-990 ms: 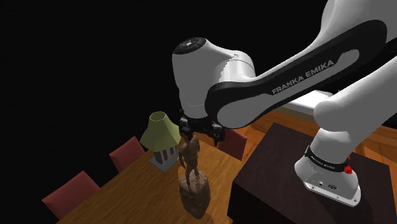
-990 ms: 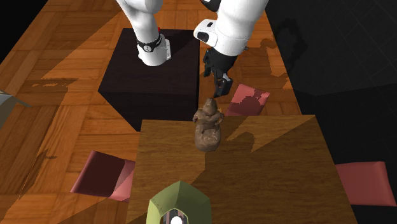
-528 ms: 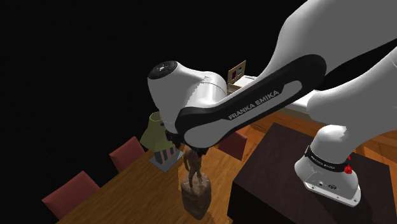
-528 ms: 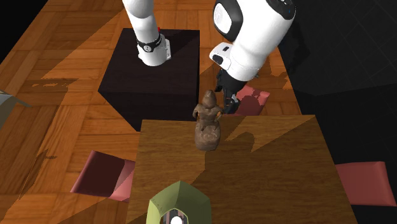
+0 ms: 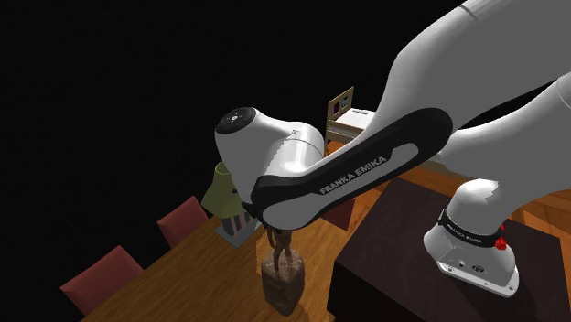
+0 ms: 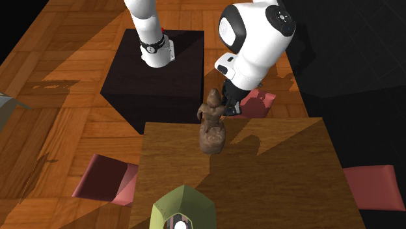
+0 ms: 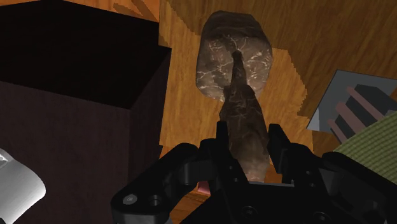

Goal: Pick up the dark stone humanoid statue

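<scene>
A brown humanoid statue (image 5: 282, 274) is noted upright at lower centre on the wooden counter (image 5: 183, 274), its upper part hidden by the white arm (image 5: 348, 169). A green-shaded lamp (image 5: 218, 192) is recorded just behind it, two red chairs (image 5: 101, 279) at lower left, the dark stand (image 5: 393, 247) at lower right.

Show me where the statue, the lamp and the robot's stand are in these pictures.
statue (image 6: 213, 138), second exterior view, on its rocky base.
lamp (image 6: 184, 205), second exterior view, on its green shade.
stand (image 6: 156, 88), second exterior view, on the box's dark top.
</scene>
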You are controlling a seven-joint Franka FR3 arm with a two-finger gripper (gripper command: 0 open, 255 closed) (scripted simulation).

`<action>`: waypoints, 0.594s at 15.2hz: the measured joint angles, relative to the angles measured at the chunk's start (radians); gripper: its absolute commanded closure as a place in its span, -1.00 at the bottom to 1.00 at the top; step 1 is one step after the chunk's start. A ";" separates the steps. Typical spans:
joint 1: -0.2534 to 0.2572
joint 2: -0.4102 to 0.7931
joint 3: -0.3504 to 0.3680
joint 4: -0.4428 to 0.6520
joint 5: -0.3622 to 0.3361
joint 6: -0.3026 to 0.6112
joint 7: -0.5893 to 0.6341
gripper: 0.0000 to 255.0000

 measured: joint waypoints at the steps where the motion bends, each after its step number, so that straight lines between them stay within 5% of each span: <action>1: -0.001 0.000 0.001 0.001 0.001 0.000 0.000 1.00; 9: 0.006 0.005 -0.007 -0.001 -0.004 -0.003 0.002 1.00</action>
